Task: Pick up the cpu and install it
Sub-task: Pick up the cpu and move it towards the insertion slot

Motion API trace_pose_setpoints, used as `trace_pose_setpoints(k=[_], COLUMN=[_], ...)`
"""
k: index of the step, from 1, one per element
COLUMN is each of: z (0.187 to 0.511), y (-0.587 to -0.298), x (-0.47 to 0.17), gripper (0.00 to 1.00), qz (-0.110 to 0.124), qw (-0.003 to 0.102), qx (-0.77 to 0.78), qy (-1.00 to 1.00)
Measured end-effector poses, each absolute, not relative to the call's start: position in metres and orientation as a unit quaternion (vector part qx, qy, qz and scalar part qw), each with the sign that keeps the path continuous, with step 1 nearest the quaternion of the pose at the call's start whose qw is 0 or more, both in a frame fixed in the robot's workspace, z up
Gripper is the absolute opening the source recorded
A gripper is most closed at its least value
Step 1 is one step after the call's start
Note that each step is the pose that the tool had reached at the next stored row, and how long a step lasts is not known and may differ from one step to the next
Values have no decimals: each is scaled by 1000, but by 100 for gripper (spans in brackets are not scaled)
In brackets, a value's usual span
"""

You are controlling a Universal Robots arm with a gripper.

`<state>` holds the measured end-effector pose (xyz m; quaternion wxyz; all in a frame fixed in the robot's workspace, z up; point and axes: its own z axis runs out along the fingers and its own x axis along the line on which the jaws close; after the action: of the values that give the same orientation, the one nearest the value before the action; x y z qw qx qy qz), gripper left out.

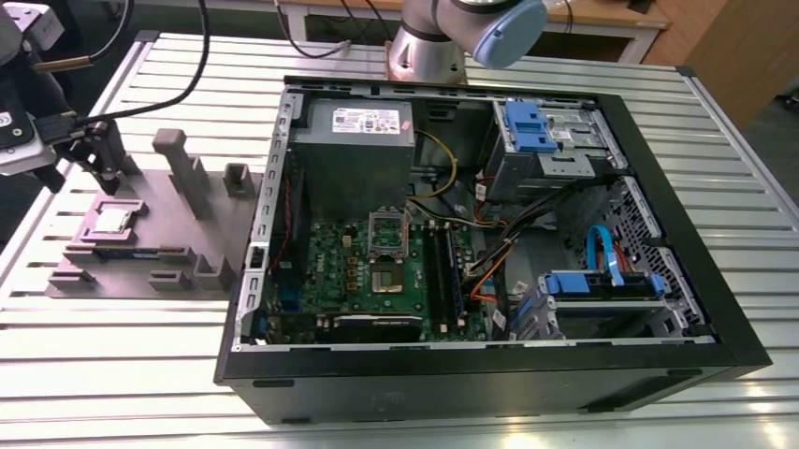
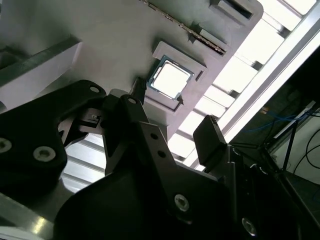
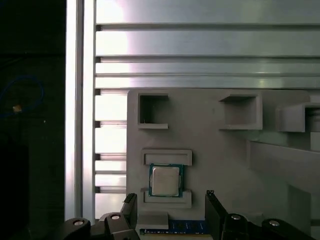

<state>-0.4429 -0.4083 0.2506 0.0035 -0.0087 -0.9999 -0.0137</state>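
Fingers (image 3: 131, 209) of the gripper (image 3: 171, 216) stand spread and empty, the cpu (image 3: 165, 181) lying untouched in its holder (image 3: 215, 160) recess just beyond and between them; an off-centre closing could catch the recess wall or tip the cpu.

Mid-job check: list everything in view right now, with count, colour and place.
cpu: one, silvery, seated in the fixture's square recess, not gripped.
fixture: one, grey, on the table at the exterior view's left of the case.
memory stick: one, bluish, in a fixture slot beside the cpu.
case: one, black, open, lying on the table.
motherboard: one, green, inside the case.
power supply: one, grey, inside the case.
table: one, silver, slatted.
arm: one, grey, behind the case.
gripper: one, black, open, above the cpu.
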Motion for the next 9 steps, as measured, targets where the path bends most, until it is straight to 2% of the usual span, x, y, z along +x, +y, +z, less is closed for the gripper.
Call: trace_pose_setpoints(k=[9], z=[234], y=[-408], x=[-444], gripper=[65], qz=[-14], qw=[4], qx=[-9], qy=[-1000])
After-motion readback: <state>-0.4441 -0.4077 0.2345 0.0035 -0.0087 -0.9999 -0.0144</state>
